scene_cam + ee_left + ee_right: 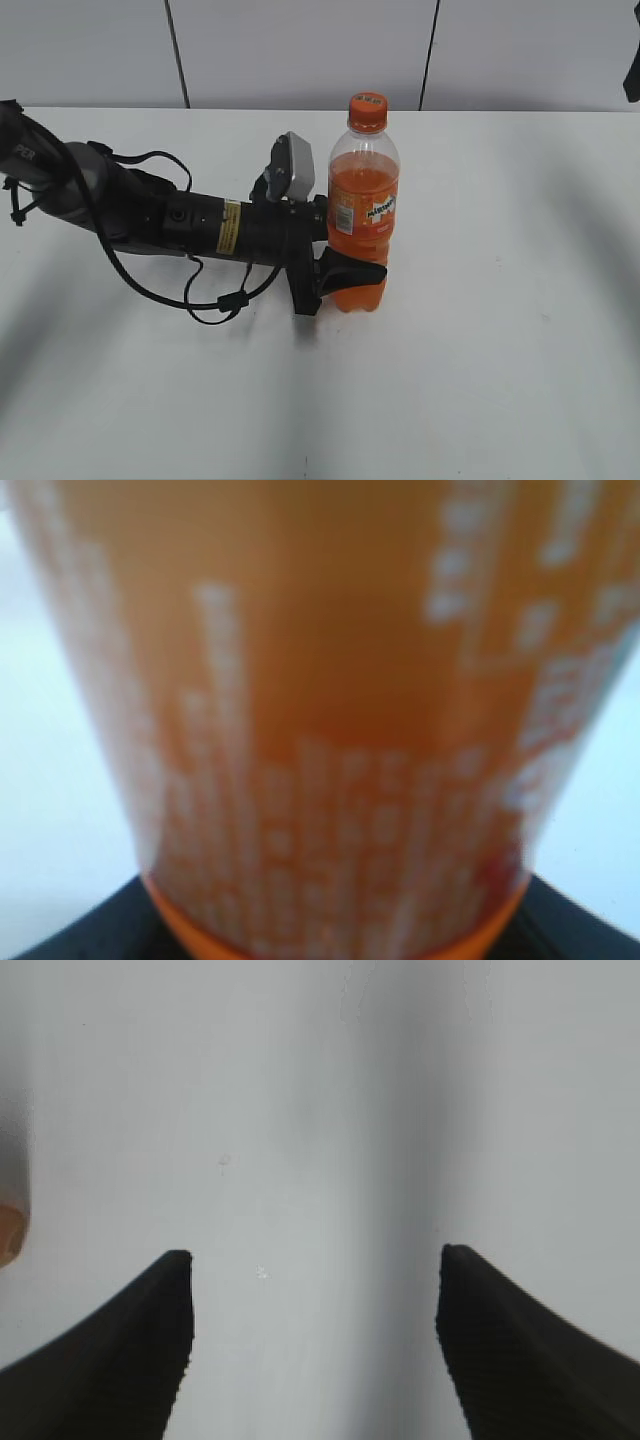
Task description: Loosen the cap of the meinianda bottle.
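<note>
The meinianda bottle [362,215] stands upright on the white table, clear plastic with orange liquid and an orange label. Its orange cap [367,108] sits on top. My left gripper [350,272] reaches in from the left and is shut on the bottle's lower body. The left wrist view is filled by the blurred orange label [330,730], with the black jaws at the bottom corners. My right gripper [312,1260] is open and empty above bare table. A sliver of something orange shows at the left edge of the right wrist view [10,1235].
The white table [500,350] spreads all round the bottle. The left arm and its cables [200,270] lie across the left half. A dark part of the right arm shows at the top right corner [632,70].
</note>
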Motion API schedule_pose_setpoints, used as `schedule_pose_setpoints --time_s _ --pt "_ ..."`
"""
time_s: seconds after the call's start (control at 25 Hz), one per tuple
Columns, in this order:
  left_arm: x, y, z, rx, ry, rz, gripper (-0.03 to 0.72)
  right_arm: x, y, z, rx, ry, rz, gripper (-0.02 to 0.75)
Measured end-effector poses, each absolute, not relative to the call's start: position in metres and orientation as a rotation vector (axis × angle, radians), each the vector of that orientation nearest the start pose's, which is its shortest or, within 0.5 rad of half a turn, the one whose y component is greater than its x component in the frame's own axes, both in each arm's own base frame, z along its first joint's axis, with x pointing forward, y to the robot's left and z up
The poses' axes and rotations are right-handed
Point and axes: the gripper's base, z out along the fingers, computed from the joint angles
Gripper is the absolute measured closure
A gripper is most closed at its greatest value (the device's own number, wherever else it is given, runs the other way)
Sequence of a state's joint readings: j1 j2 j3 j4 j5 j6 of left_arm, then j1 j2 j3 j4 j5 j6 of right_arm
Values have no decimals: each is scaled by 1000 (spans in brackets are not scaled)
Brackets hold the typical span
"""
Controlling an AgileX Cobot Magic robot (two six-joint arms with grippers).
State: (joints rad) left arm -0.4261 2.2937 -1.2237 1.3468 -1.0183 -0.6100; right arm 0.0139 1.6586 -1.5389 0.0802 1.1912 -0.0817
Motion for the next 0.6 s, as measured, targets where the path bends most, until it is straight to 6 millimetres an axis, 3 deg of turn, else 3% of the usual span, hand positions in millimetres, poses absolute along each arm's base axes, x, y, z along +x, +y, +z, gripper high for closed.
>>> schedule_pose_setpoints --time_s 0.32,0.6 --pt "346 -240 83 1391 1495 -986 284 348 18 348 40 2747 178 173" --pt "346 -240 83 1390 1495 -986 284 348 73 360 -5 2719 271 173"
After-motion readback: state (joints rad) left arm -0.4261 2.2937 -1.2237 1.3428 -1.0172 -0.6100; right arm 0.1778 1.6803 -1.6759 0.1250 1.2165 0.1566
